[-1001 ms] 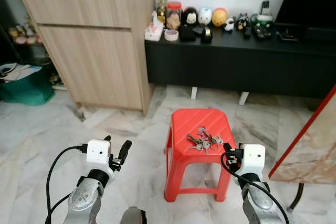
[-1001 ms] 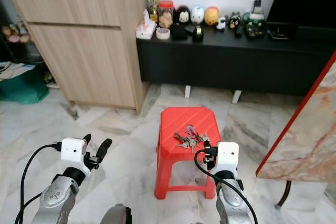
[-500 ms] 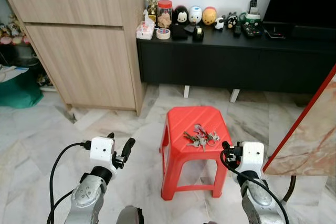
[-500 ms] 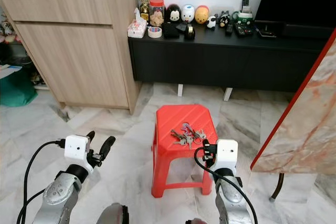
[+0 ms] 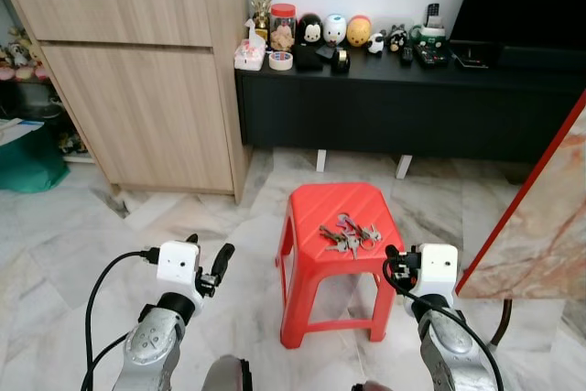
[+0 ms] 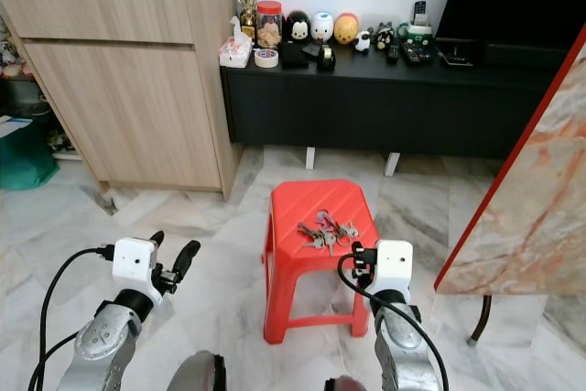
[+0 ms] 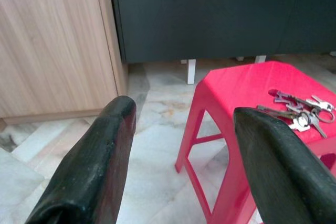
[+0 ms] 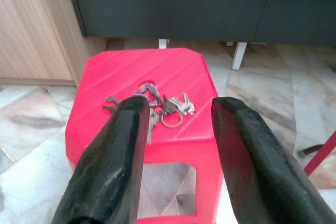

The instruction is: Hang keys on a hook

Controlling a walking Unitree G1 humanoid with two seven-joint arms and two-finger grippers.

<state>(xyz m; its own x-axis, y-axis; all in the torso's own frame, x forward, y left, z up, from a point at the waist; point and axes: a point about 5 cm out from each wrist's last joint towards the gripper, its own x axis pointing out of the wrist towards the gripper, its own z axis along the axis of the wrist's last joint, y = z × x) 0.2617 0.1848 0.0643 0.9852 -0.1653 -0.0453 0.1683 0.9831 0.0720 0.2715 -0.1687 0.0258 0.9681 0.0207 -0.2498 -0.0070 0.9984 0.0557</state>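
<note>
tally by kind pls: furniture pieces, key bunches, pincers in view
Furniture: 4 – stool, wood cabinet, black console, red-edged table
Key bunches: 1 – keys on the stool
Pincers: 2 – left pincer, right pincer, both open
Total: 7

Keys on the stool

A bunch of silver keys (image 5: 349, 234) lies flat and spread out on the top of a red plastic stool (image 5: 311, 211), right of the seat's middle, just below the centre of the head view; one key has a purple head, and a ring joins them.
</note>
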